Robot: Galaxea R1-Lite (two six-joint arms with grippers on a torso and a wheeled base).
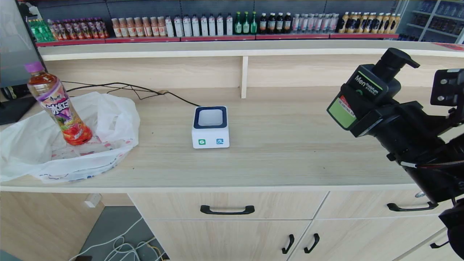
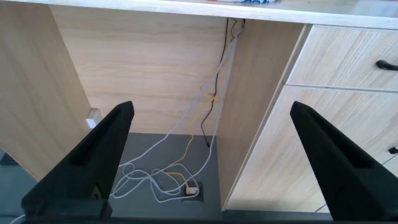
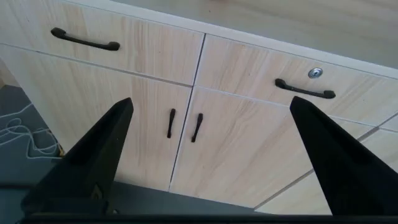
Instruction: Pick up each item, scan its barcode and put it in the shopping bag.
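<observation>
A black pump bottle (image 1: 366,92) with a green label hangs tilted in the air over the right end of the counter, pump head up. My right gripper (image 1: 373,121) is shut on its lower body. A white scanner (image 1: 210,127) with a dark-rimmed window sits mid-counter, well to the left of the held bottle. At the far left a white shopping bag (image 1: 108,119) lies open and rumpled, and a purple-capped tea bottle (image 1: 58,105) stands inside it. My left gripper (image 2: 211,106) is open below counter level, facing the open recess under the counter.
The scanner's black cable (image 1: 145,88) runs along the back of the wooden counter (image 1: 290,152). A raised ledge (image 1: 243,52) stands behind it. Drawers and doors (image 3: 186,124) lie below the counter front. Loose cables (image 2: 168,180) lie on the floor in the recess.
</observation>
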